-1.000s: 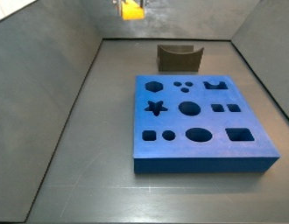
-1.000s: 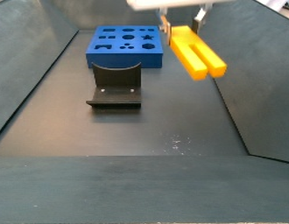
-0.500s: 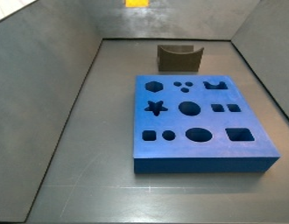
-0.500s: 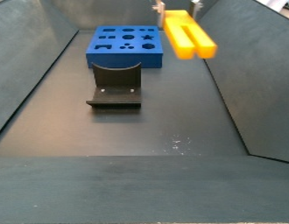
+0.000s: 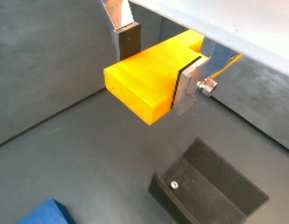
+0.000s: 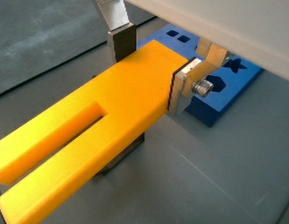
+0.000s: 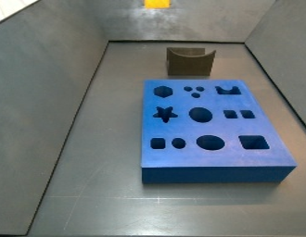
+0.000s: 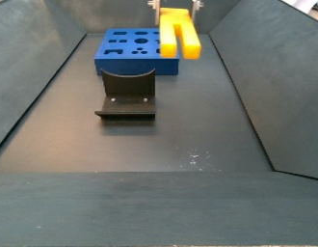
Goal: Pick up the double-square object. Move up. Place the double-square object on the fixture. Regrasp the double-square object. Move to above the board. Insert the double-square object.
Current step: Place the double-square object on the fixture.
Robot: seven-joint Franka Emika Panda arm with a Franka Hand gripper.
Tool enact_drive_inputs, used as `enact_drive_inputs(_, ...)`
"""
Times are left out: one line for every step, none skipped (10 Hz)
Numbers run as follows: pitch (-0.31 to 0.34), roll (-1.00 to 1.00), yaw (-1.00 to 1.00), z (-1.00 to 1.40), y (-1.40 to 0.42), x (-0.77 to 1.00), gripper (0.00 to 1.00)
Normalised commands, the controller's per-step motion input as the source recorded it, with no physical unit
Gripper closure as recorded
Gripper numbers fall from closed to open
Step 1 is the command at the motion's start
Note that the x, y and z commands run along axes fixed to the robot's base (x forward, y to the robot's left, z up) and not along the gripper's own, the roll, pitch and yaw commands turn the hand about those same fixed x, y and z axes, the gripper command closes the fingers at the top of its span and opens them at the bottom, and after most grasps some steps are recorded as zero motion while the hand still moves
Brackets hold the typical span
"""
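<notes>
The double-square object (image 6: 95,144) is clenched between the silver plates of the claw (image 6: 157,66) and is carried in the air, clear of the floor. The pick-up and the lift are therefore judged complete. What remains is the placing on the fixture (image 8: 125,94), the regrasp, the move above the board (image 7: 211,129) and the insertion; all cutouts of the board are seen empty, and the notch of the fixture is unoccupied.

In a side view the object (image 8: 176,33) is seen high up, overlapping the right part of the board in the picture (image 8: 136,51), with the fixture well apart from it below. The claw itself is hardly shown there. In a side view only a small yellow patch (image 7: 157,4) is caught at the upper edge of the frame, so the grasp cannot be judged from it.

The grip is made plain only in the wrist views: the fingers (image 5: 189,84) are pressed against both flanks of the object (image 5: 153,77) near one end. The groove between the two bars is shown in a wrist view along the free length, and a corner of the board (image 6: 223,86) is shown behind the claw. The fixture (image 5: 211,188) is shown beneath in a wrist view.
</notes>
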Motion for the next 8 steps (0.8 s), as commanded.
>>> enact_drive_inputs(0.058,0.05,-0.04,-0.01,-0.04,1.0,1.0)
enact_drive_inputs(0.074,0.05,-0.03,-0.01,-0.02,0.89,1.0)
enact_drive_inputs(0.084,0.04,-0.02,-0.01,-0.01,0.81,1.0)
enact_drive_inputs(0.098,0.04,-0.02,0.0,-0.01,0.71,1.0)
enact_drive_inputs(0.104,0.03,-0.01,0.0,-0.01,0.66,1.0)
enact_drive_inputs(0.121,0.03,-0.01,0.0,-0.01,0.54,1.0)
enact_drive_inputs(0.126,0.02,-0.01,0.0,0.0,0.5,1.0)
enact_drive_inputs(0.081,-1.0,-0.07,-0.05,-0.34,0.88,1.0)
